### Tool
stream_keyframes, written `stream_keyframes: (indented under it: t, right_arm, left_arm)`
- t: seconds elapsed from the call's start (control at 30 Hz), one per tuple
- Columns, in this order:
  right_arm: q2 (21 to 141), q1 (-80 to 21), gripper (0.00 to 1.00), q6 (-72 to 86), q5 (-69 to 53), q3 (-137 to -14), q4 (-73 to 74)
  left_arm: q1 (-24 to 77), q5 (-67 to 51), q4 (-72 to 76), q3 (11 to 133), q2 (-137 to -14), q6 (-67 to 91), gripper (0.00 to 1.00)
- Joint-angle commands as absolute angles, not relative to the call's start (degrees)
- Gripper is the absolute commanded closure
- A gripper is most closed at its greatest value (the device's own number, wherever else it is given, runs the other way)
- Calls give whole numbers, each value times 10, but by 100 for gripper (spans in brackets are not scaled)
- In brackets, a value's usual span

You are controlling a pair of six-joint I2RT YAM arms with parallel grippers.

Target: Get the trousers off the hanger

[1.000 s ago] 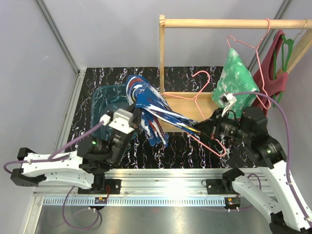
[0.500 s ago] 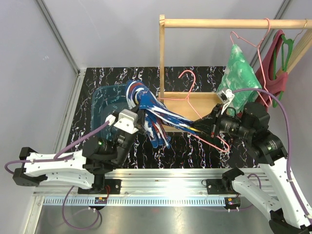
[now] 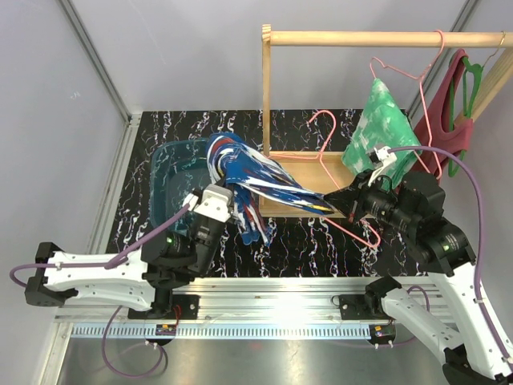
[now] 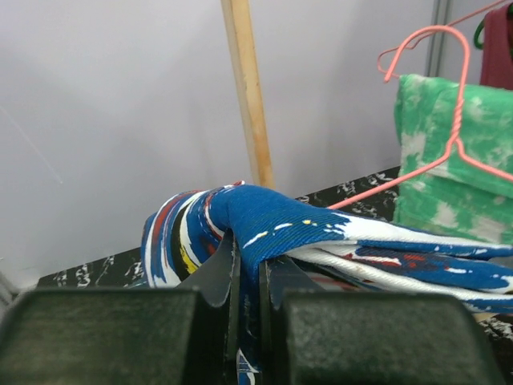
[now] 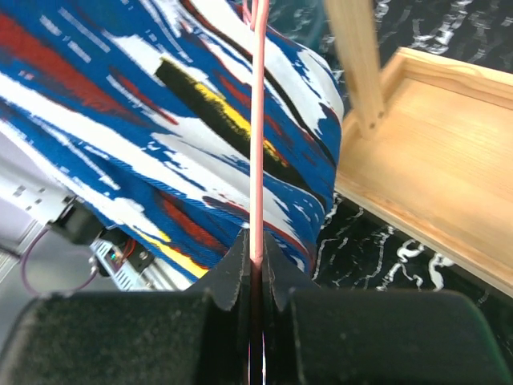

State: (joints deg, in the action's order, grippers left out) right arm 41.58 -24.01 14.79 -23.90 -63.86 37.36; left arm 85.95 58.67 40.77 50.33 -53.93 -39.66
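Mid-frame, the left tool is clamping the blue trousers, the right tool is pinching the hanger; next, probably drawing them apart.

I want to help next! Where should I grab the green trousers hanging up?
I'd pinch the green trousers at their lower free edge, coming from the near side and below. The cloth hangs loose there, while up top the pink hanger and wooden rail crowd it.

A wooden rack stands on a black, white-streaked table. A blue tub sits left of it. 1 dark red top hangs at its right end.
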Motion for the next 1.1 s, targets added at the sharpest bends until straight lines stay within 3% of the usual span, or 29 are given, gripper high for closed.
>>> stream_keyframes:
  t: [0.0, 0.37, 0.73, 0.87, 1.07]
  right_arm:
    - [415, -239, 100, 158, -151, -652, 366]
    - [410, -238, 100, 194, -110, -619, 380]
    - [492, -250, 100, 196, -231, -597, 325]
    - [527, -272, 100, 178, -161, -586, 340]
    - [527, -273, 100, 182, -88, -554, 347]
  left_arm:
    - [857, 599, 528, 495, -505, -426, 100]
    - [851, 656, 657, 445, -450, -499, 100]
    - [851, 569, 429, 506, -410, -229, 100]
    - [851, 559, 420, 540, -403, -207, 100]
    - [851, 618, 487, 589, -429, -317, 100]
